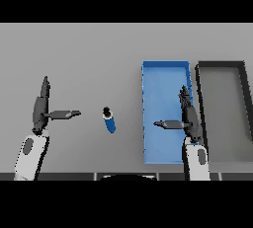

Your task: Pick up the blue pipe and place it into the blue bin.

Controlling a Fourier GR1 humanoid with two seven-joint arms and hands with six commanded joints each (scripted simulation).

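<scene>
Head view shows the blue pipe (108,120) lying on the grey table (89,54) between the two hands, well apart from both and just left of the blue bin (166,65), which sits beside a dark bin (221,64). Left hand (41,106) and right hand (188,116), the latter over the bin, hold fingers straight and thumbs out, gripping nothing. Judging by this, the pick has not begun; next a hand must reach the pipe and close round it.

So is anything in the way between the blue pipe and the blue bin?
No, nothing visible. Only bare grey table lies between the blue pipe and the blue bin. The right robot hand hangs over the bin's right side, open; the left robot hand is off to the pipe's left.
</scene>
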